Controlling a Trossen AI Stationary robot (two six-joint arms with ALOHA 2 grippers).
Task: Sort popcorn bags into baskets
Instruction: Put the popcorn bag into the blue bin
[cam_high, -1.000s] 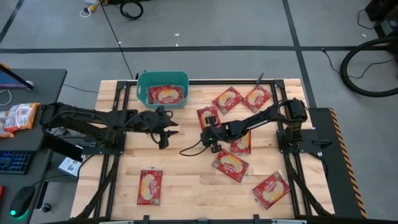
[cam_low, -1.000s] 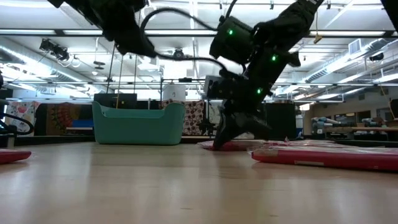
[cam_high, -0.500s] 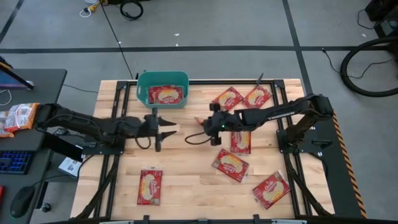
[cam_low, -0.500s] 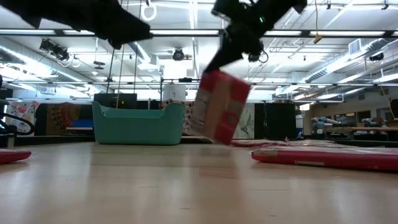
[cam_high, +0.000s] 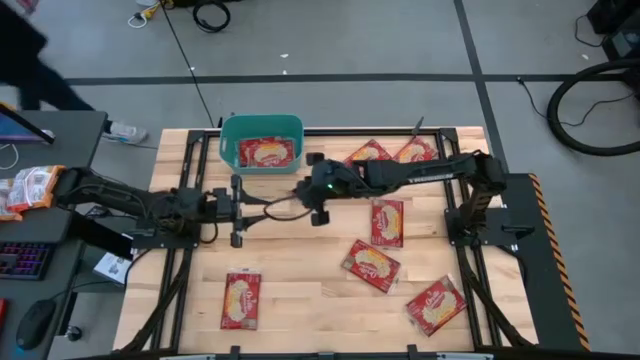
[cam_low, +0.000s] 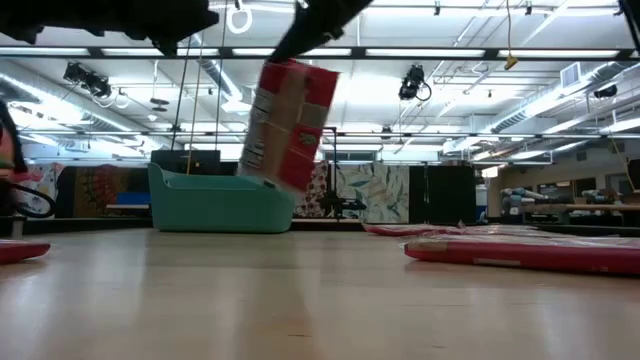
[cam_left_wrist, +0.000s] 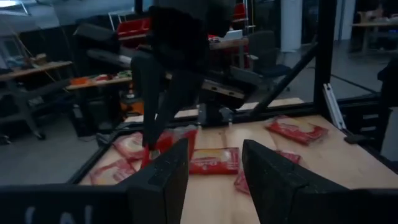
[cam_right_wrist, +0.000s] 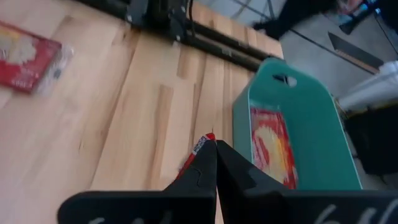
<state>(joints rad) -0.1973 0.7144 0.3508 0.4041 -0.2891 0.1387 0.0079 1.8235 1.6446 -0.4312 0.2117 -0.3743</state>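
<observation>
My right gripper (cam_high: 314, 200) is shut on a red popcorn bag (cam_low: 290, 125) above the table, just near of the teal basket (cam_high: 262, 128). The high view hides that bag under the arm. Overlapping bags lie flat inside the basket. My left gripper (cam_high: 238, 208) hovers open to the left of the right one and touches nothing; its wrist view shows the fingers (cam_left_wrist: 168, 180) apart. Several more red bags lie flat on the table, such as one (cam_high: 386, 222) and another (cam_high: 241, 300). My right gripper pinches the bag's top edge (cam_low: 300, 68) between its two fingers, coming from above. In its wrist view only a sliver of that edge (cam_right_wrist: 200, 147) shows beside the shut fingers. The bag hangs below them, slightly tilted, lifted clear of the table.
Two bags (cam_high: 370, 152) (cam_high: 415, 150) lie by the far edge, two more (cam_high: 371, 265) (cam_high: 436, 305) toward the near right. A cable loops between the grippers (cam_high: 275, 208). Paler packets (cam_high: 30, 188) sit on the side desk. A dark figure (cam_high: 40, 60) stands beyond the far left corner.
My right gripper has lifted a bag off the table's middle and carried it up, left and toward the far edge, close to the basket; the bag now hangs clear. My left gripper has drawn back toward the left edge. A person has come into view at the far left.
</observation>
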